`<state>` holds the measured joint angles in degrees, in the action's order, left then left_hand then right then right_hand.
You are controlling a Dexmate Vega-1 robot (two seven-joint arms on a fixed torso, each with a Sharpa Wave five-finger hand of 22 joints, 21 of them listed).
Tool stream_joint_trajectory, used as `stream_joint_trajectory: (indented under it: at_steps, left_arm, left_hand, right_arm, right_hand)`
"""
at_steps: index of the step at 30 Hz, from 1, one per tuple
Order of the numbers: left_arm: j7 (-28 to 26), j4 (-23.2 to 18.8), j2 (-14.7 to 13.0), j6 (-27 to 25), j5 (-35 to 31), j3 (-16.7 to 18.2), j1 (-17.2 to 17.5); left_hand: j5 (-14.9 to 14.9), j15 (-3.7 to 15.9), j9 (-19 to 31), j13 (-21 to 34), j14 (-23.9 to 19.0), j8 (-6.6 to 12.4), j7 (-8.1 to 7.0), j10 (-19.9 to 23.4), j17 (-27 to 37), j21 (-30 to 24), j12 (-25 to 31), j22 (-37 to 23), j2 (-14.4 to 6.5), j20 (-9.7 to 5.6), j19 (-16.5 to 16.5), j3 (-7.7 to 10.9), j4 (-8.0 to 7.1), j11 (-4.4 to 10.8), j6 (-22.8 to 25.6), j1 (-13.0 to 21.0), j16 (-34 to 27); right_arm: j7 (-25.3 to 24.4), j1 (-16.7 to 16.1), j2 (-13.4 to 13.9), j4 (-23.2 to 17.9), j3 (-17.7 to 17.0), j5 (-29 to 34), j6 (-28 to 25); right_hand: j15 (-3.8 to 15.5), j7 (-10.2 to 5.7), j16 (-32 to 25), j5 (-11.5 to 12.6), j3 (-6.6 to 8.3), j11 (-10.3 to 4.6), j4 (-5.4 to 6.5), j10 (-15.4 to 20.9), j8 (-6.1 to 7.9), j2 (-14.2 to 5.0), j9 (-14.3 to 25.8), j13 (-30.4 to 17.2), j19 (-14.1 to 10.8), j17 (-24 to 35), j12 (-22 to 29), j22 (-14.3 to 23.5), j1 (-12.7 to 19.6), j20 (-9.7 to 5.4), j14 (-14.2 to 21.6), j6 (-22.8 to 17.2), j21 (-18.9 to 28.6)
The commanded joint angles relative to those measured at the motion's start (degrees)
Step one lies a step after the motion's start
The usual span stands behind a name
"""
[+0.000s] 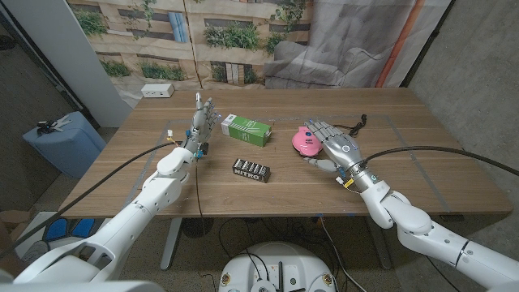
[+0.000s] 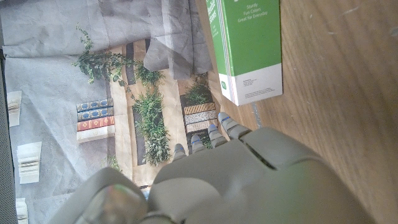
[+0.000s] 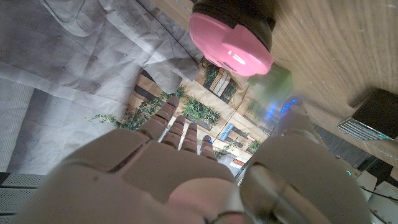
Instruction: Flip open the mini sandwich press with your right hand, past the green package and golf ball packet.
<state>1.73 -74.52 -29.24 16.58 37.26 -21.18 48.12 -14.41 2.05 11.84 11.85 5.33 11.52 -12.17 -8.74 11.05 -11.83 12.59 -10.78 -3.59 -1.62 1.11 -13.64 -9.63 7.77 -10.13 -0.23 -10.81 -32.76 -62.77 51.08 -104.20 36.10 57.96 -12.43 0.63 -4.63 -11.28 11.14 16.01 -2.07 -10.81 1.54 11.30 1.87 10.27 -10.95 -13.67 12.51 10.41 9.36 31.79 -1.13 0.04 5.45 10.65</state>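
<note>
Right hand (image 1: 333,144) open, fingers spread just beside the pink sandwich press (image 1: 304,141), which sits shut right of the green package (image 1: 246,130); hook fingertips under lid lip, lift steadily.

Golf ball packet (image 1: 252,169), black, lying on the surface: white lettering "NITRO" on its near side face, seen in the head view.

Green package (image 2: 244,50), green with a white end panel: white print on the green face reads "Sturdy", "Fun Colors", "Great for Everyday", seen in the left wrist view. Small dark print on the white end panel is too fine to read.

Mini sandwich press (image 1: 306,140), pink: no legible marking.
</note>
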Motion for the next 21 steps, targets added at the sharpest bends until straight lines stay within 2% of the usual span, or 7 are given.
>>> stream_joint_trajectory:
  at_steps: [1, 7, 14, 21]
  left_arm:
    - [-0.02, -0.03, -0.01, 0.00, 0.00, 0.00, 0.02]
    - [-0.02, -0.04, -0.02, -0.02, 0.01, 0.00, 0.02]
    - [-0.02, -0.04, -0.02, -0.03, 0.01, 0.00, 0.01]
    - [-0.03, -0.05, -0.01, -0.03, 0.00, 0.00, 0.01]
  left_hand:
    - [-0.27, 2.12, 0.26, 0.13, 0.42, 0.28, -0.47, -0.34, 0.19, -0.36, 0.37, -0.15, -2.98, -0.19, 0.19, -0.44, -0.04, -0.03, -1.98, -0.01, -0.40]
    - [-0.27, 2.14, 0.26, 0.13, 0.40, 0.29, -0.47, -0.32, 0.19, -0.36, 0.38, -0.15, -2.98, -0.20, 0.17, -0.44, -0.04, -0.01, -1.95, -0.01, -0.41]
    - [-0.27, 2.12, 0.26, 0.13, 0.40, 0.30, -0.47, -0.33, 0.19, -0.36, 0.38, -0.15, -2.98, -0.18, 0.18, -0.44, -0.04, -0.08, -1.93, -0.01, -0.41]
    - [-0.27, 2.08, 0.26, 0.13, 0.44, 0.29, -0.47, -0.33, 0.19, -0.37, 0.38, -0.15, -2.99, -0.18, 0.20, -0.43, -0.04, -0.08, -1.95, -0.01, -0.39]
  right_arm:
    - [-0.70, 2.46, -0.41, 3.39, 3.05, 1.19, -1.39]
    - [-1.49, 3.46, -0.99, 4.93, 4.49, 2.38, -2.47]
    - [-3.95, 3.81, -1.87, 6.45, 5.60, 3.62, -5.12]
    - [-3.76, 4.56, -2.32, 7.08, 6.78, 3.98, -6.37]
  right_hand:
    - [0.11, -0.09, -0.45, 0.36, 0.61, -0.45, -0.05, -0.29, 0.25, 0.14, 0.13, -0.10, -0.64, -0.08, 0.37, 0.03, 1.82, -0.22, 0.52, 0.74, 0.11]
    - [0.29, -0.09, -0.53, 0.28, 1.54, -0.57, -0.08, 0.16, 0.44, 0.17, 0.14, -0.10, -1.46, -0.32, 0.55, 0.01, 4.27, -0.37, 0.81, 0.72, 0.25]
    - [1.06, -1.64, -1.08, -0.34, 3.75, -0.91, -0.13, 2.85, 1.40, 1.68, 0.12, -0.07, -3.61, -0.93, 1.11, 0.00, 11.69, -0.86, 3.12, -1.25, 0.38]
    - [1.16, -1.79, -1.04, -0.41, 4.25, -1.02, -0.11, 3.01, 1.29, 2.04, 0.12, -0.07, -4.01, -1.02, 1.01, 0.00, 13.46, -0.88, 3.30, -1.04, 0.34]
